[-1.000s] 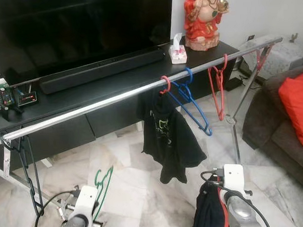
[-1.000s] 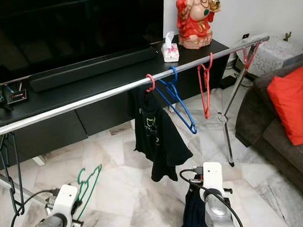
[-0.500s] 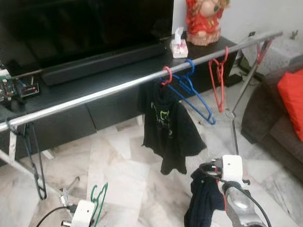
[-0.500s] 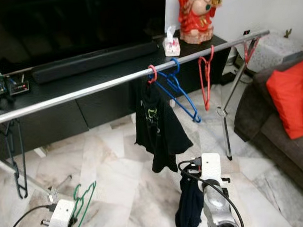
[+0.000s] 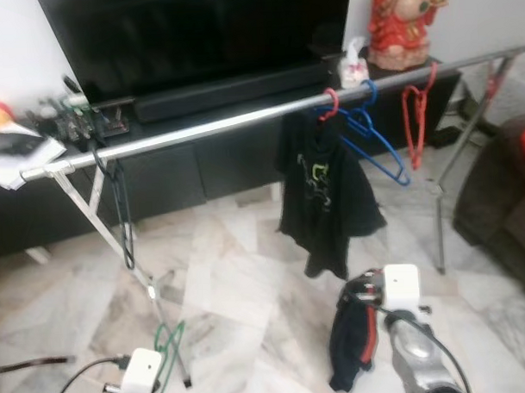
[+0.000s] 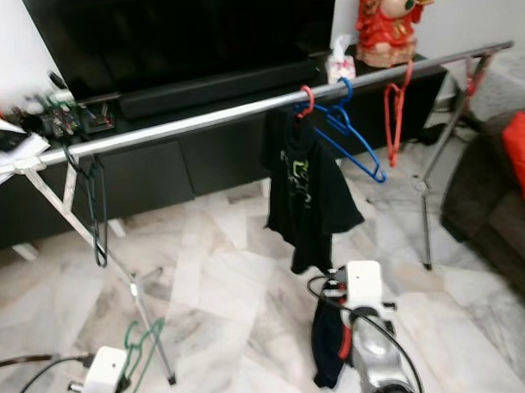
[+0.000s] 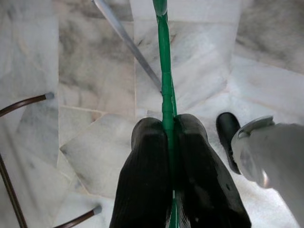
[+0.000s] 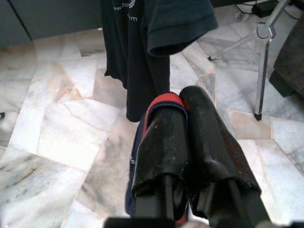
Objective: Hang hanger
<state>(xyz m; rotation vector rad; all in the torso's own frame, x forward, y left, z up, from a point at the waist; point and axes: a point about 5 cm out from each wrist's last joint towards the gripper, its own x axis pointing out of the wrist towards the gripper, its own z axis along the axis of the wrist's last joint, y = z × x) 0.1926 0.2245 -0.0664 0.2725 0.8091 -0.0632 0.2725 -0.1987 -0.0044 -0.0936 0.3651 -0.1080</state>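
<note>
Green hanger sits down at my near left, pinched between the left gripper's two black fingers, which are closed tight on its thin wire with no gap showing. I read that low carry as a holding posture: the hanger is clamped by its body so the hook points up and forward, free to catch the rail. On my near right, the right gripper is shut on a dark garment with red trim, the cloth bunched over one finger and hanging limp toward the marble floor; gripping it by a fold keeps it off the tiles.

Farther out, the silver rail runs across from left to right on its folding legs. A black t-shirt hangs near the middle from a red hook, with a blue hanger just beside it and a red hanger farther right. At the far left end something dark and looped, probably a black hanger, dangles; the blur leaves me unsure. Between it and the t-shirt the rail is bare, the likeliest spot for the green one. Beyond stands a dark surface carrying a soundbar.
</note>
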